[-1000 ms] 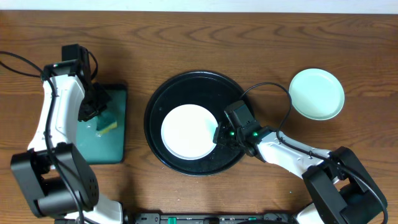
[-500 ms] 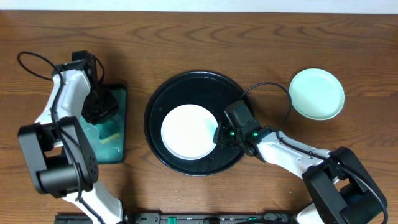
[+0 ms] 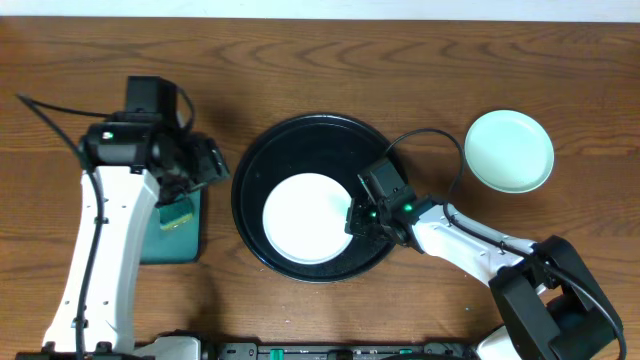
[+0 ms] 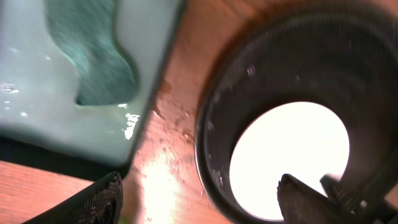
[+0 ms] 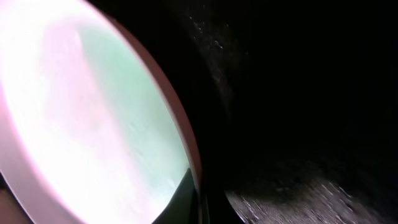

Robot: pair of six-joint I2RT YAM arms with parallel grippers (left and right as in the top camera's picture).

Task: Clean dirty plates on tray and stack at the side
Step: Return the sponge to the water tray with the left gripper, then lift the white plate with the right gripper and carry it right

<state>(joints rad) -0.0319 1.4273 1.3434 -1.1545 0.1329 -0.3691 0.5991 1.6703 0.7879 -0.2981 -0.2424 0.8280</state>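
The round black tray (image 3: 300,140) holds one white plate (image 3: 305,220), seen very bright in the left wrist view (image 4: 292,158). My right gripper (image 3: 356,217) is shut on that plate's right rim; the right wrist view shows the rim (image 5: 184,140) running into my dark fingers (image 5: 186,199). A pale mint plate (image 3: 508,150) lies on the table at the right, outside the tray. My left gripper (image 3: 206,163) hangs open between the teal tray and the black tray's left rim (image 4: 208,155), holding nothing.
A rectangular teal tray (image 3: 150,240) with a green sponge (image 3: 177,213) lying in it sits at the left. The left wrist view shows the sponge (image 4: 93,56) and water drops on the wood (image 4: 168,118) beside the teal tray.
My left gripper opened and let go of the sponge, which stays on the teal tray. The left arm swung right toward the black tray. The right gripper kept its hold.
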